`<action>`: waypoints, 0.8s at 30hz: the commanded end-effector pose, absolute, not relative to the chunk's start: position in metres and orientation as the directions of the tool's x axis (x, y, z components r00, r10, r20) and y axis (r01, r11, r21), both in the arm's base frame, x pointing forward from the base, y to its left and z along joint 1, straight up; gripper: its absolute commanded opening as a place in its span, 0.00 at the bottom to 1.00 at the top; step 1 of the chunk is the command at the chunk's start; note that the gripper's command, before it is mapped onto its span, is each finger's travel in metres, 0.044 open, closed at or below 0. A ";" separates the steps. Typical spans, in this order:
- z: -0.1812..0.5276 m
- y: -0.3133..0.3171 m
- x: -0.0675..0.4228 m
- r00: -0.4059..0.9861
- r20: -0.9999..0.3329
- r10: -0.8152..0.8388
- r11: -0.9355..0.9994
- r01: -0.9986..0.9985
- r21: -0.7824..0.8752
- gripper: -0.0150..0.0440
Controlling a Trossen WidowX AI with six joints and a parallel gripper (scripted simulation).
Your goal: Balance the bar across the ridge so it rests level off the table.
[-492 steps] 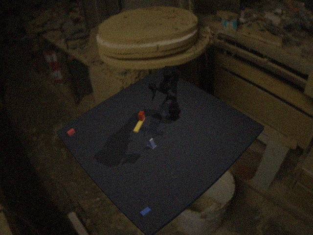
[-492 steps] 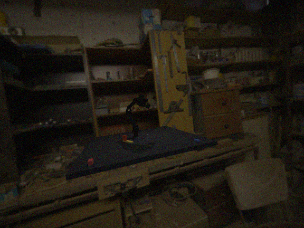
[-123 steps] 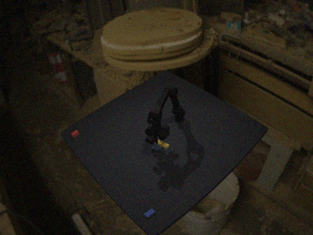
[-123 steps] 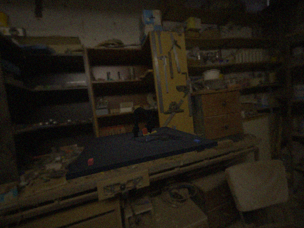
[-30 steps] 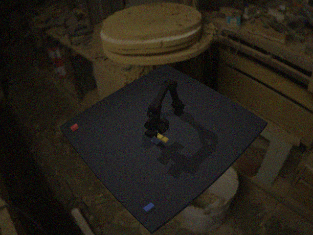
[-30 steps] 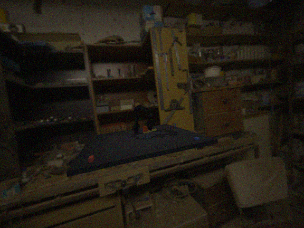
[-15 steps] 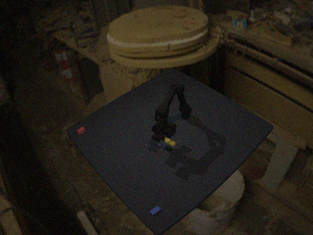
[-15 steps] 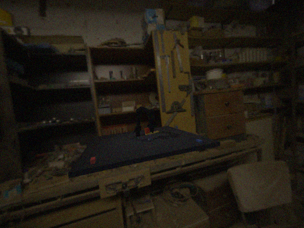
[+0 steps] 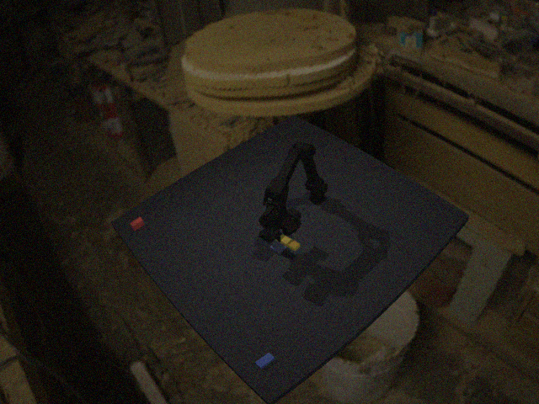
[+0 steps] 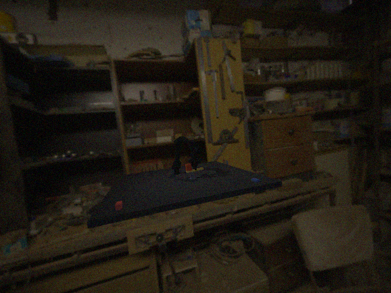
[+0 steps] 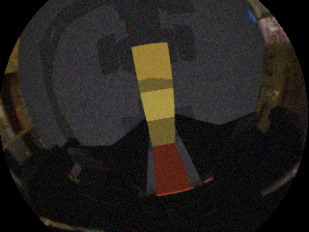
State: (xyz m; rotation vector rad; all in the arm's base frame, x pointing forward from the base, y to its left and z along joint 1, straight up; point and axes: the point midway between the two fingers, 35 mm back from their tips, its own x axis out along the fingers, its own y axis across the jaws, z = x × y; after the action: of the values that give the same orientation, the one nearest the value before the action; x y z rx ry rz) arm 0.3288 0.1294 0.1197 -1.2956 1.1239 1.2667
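So the bar (image 11: pixel 156 106) is yellow for most of its length with a red end, and that red end is the part sitting between the jaws of the gripper (image 11: pixel 169 177), which are clamped on it. In the wrist view the yellow part runs straight out from the gripper, with a couple of darker bands across it. From above, the yellow stretch (image 9: pixel 290 242) pokes out to the right of the gripper (image 9: pixel 274 235), near the middle of the table (image 9: pixel 209 278). There's a small bluish-grey block (image 9: pixel 277 248) right under the bar that looks like the ridge, but it's way too dark to say whether the bar is actually touching it or sitting a bit above. In the side view the red end (image 10: pixel 188 166) shows next to the dark arm (image 10: pixel 178 154), and the bar looks roughly level there, though it's tiny and grainy.

The arm (image 9: pixel 296 173) arches up from its base and comes down onto the bar, throwing a big blocky shadow off to the right. Well apart from all that, there's a red marker (image 9: pixel 136 223) near the table's left corner and a blue marker (image 9: pixel 264 359) near the bottom corner.
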 end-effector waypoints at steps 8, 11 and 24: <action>0.115 0.130 0.328 0.029 -1.000 0.011 -0.109 -0.994 -0.030 0.25; 0.115 0.130 0.328 0.029 -1.000 0.011 -0.109 -0.994 -0.030 0.25; 0.119 0.130 0.328 0.029 -1.000 0.011 -0.109 -0.994 -0.030 0.25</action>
State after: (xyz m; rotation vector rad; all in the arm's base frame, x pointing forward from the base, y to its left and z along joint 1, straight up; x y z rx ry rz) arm 0.3288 0.1298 0.1187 -1.2966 1.1221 1.2668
